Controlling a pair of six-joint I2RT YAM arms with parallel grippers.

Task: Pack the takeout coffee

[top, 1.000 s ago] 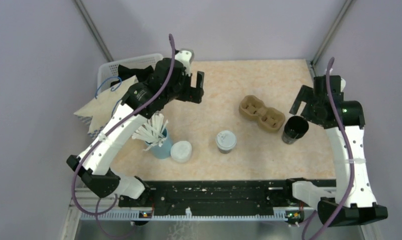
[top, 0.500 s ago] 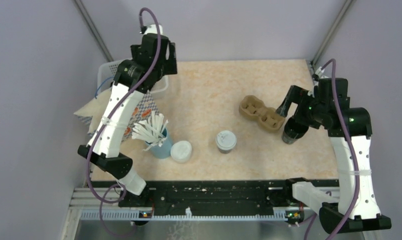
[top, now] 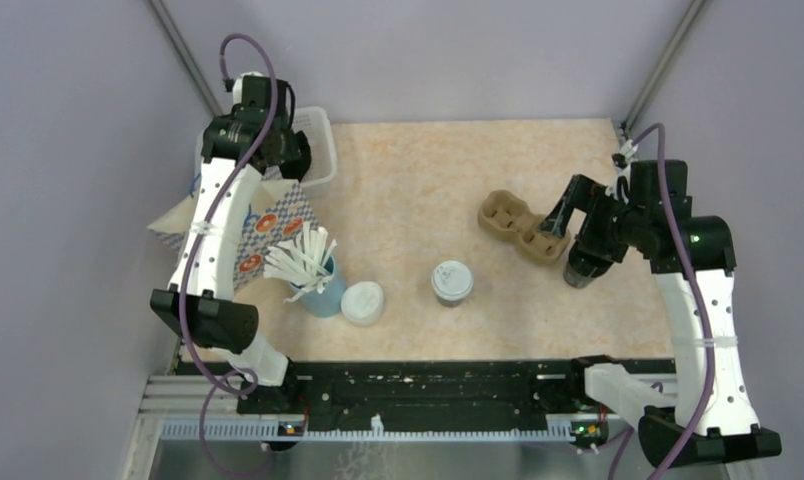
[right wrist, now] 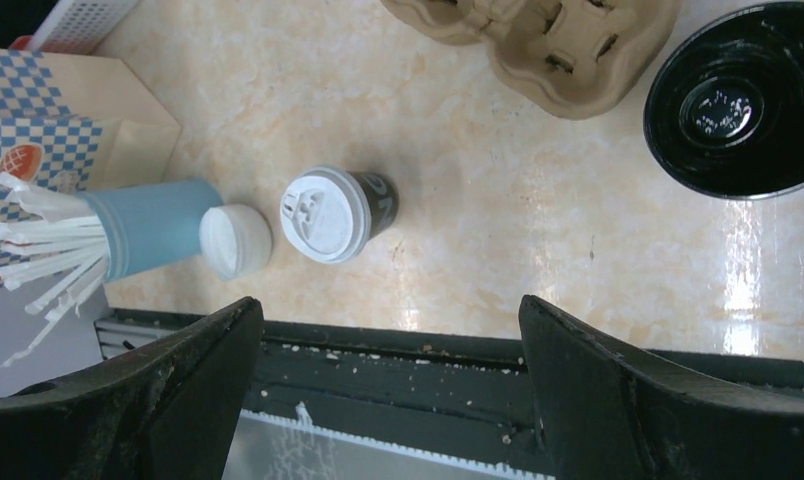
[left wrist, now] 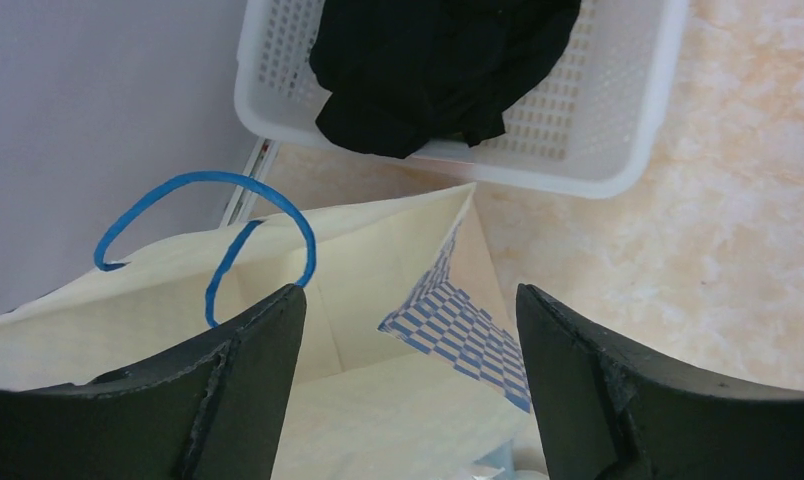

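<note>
The takeout coffee point(top: 451, 283) is a small dark cup with a greyish-white lid point(right wrist: 325, 214), standing upright near the table's front middle. My left gripper point(top: 281, 160) hangs open at the back left, over the mouth of a checked paper bag point(left wrist: 378, 270) with blue handles point(left wrist: 208, 200). Nothing is between its fingers point(left wrist: 263, 350). My right gripper point(top: 568, 222) is open and empty on the right, above the lidless black cup point(top: 583, 268) and the carrier's right end. The coffee lies well to its left and nearer the front.
A brown pulp cup carrier point(top: 523, 225) sits right of centre. A light blue cup of white straws point(top: 318, 285) and a loose white lid point(top: 362, 302) stand left of the coffee. A white basket point(left wrist: 618, 150) holding something black point(left wrist: 438, 60) is at the back left.
My left arm swung from the back middle of the table leftward to above the basket and bag, jaws narrowing slightly. My right arm shifted left, over the black cup and carrier.
</note>
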